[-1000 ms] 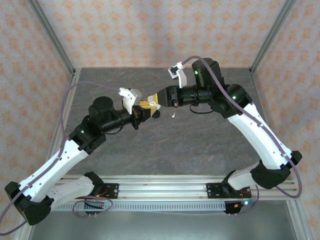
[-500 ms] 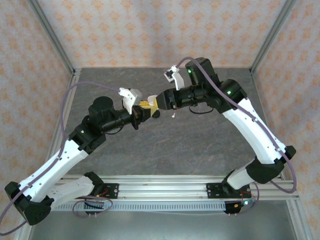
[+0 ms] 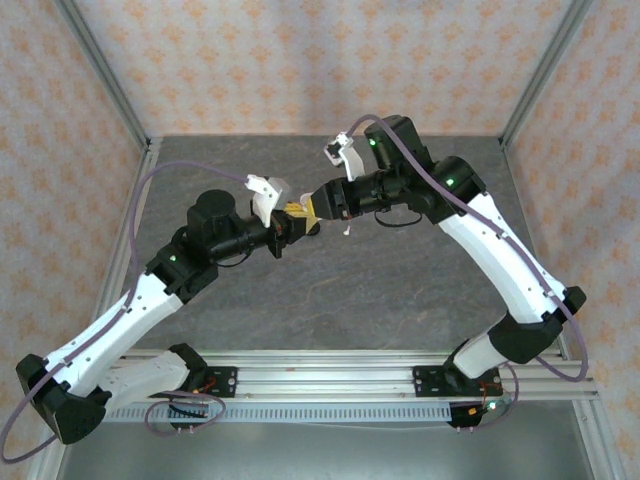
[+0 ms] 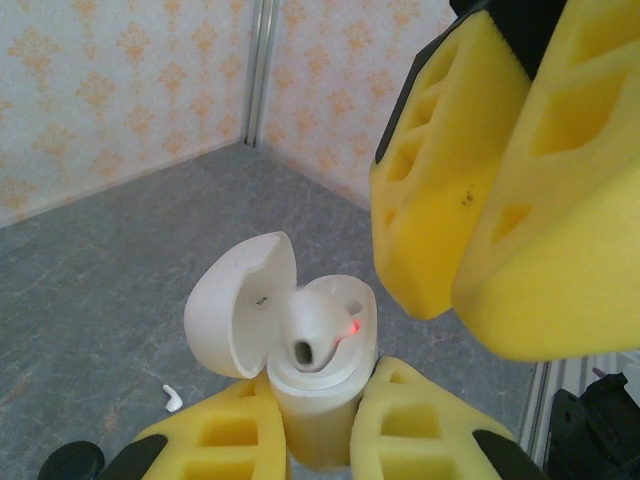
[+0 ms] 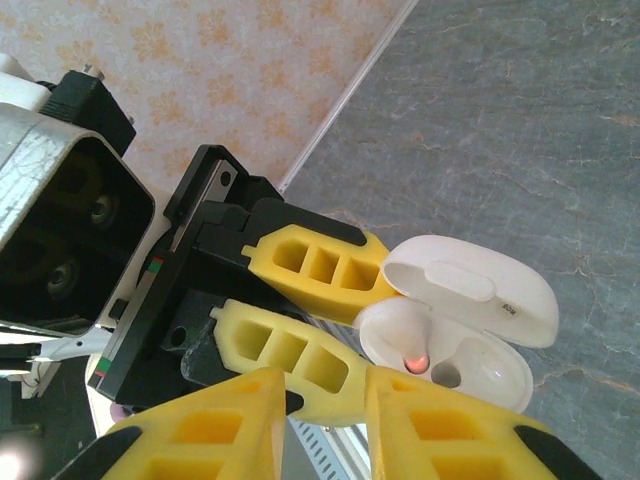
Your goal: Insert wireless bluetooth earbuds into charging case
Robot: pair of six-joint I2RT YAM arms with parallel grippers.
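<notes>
My left gripper point(image 4: 318, 388) is shut on the body of the white charging case point(image 4: 312, 425), held upright above the table with its lid point(image 4: 235, 305) swung open. A white earbud point(image 4: 316, 325) sits in one socket beside a lit red light; the other socket point(image 5: 447, 375) looks empty. My right gripper point(image 4: 462, 300) hovers just above and to the right of the case, jaws apart with nothing between them. In the right wrist view its fingertips point(image 5: 262, 392) frame the case point(image 5: 480, 355) and the left fingers point(image 5: 310, 262). Another white earbud point(image 4: 172, 399) lies on the table point(image 3: 346, 232).
Both arms meet over the middle of the grey table point(image 3: 400, 290), grippers almost touching point(image 3: 302, 212). Patterned walls and aluminium posts point(image 3: 100, 75) enclose the back and sides. A black round object point(image 4: 70, 462) sits at the lower left of the left wrist view.
The right gripper has moved down, closer to the case, and its jaws have narrowed. The left arm has shifted slightly right, still holding the case.
</notes>
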